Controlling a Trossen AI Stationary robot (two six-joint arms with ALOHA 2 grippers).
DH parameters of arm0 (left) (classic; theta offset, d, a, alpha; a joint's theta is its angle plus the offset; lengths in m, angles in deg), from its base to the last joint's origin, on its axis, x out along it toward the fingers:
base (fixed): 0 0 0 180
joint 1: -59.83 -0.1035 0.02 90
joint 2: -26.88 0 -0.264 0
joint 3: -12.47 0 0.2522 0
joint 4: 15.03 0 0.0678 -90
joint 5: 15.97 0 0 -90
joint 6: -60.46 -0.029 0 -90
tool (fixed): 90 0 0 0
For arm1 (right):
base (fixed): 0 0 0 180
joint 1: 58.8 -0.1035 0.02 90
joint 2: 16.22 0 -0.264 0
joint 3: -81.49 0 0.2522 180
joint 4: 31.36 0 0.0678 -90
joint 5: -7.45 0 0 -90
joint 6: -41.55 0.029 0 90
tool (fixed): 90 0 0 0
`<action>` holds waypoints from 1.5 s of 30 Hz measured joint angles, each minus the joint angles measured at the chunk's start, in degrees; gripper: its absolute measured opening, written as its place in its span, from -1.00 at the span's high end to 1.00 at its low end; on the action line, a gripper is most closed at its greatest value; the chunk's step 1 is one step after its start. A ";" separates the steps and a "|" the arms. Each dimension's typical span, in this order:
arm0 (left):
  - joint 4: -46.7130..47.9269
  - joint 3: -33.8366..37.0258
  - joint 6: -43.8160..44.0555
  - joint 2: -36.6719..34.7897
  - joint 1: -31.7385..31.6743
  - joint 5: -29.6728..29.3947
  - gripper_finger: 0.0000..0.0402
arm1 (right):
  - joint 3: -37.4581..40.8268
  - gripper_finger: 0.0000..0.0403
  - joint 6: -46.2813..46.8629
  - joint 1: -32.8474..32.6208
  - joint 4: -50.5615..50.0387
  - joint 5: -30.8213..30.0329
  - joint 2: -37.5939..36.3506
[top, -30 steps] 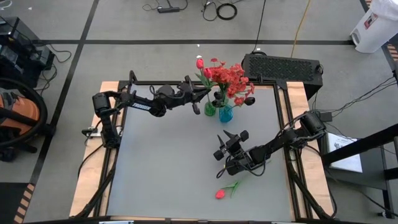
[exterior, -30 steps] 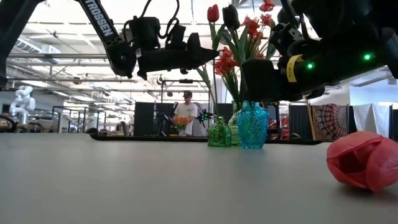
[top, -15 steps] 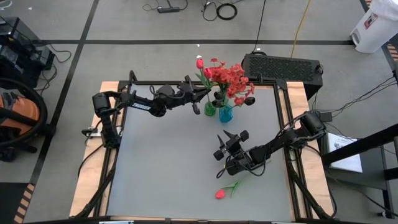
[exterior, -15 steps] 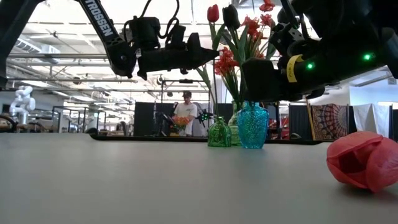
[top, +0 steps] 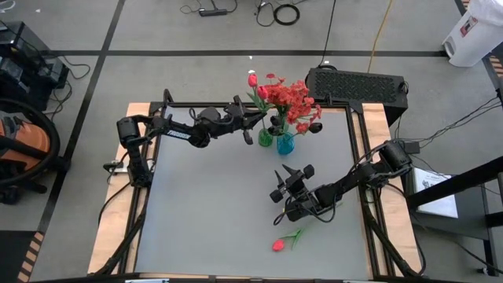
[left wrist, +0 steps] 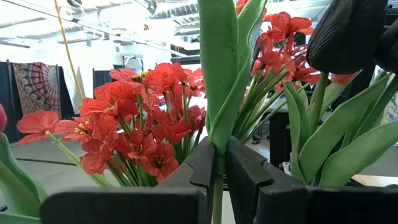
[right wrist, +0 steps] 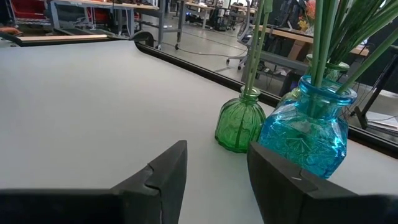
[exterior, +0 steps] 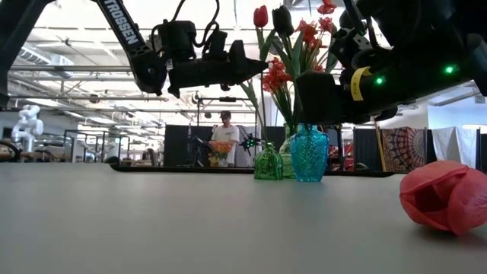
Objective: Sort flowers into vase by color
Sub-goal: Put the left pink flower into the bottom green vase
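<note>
1. Up by the vases, the left gripper (top: 250,116) reaches level across the table's far edge, clenched on a green stem (left wrist: 217,186).
2. Mid-table, the right gripper (top: 291,179) hangs parted and empty.
3. Red flowers (top: 292,97) fill the blue vase (top: 284,143); the green vase (top: 266,138) stands just beside it.
4. Nearer, 1 pinkish tulip (top: 279,245) lies flat.

Only the person (exterior: 223,137) in the room beyond the table has changed, seen in the low view: the stance has shifted slightly and the head now looks a little more upright than a second ago.
</note>
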 joint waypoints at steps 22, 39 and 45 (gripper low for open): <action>0.00 0.00 -0.13 0.00 0.00 0.00 0.83 | 0.00 0.21 0.00 0.00 0.04 0.00 0.00; 0.06 0.00 -0.13 0.00 0.00 0.00 0.52 | 0.00 0.21 0.00 -0.02 0.11 0.02 0.00; 0.06 0.00 -0.07 0.00 0.00 0.00 0.51 | 0.00 0.21 0.00 -0.02 0.15 0.03 0.00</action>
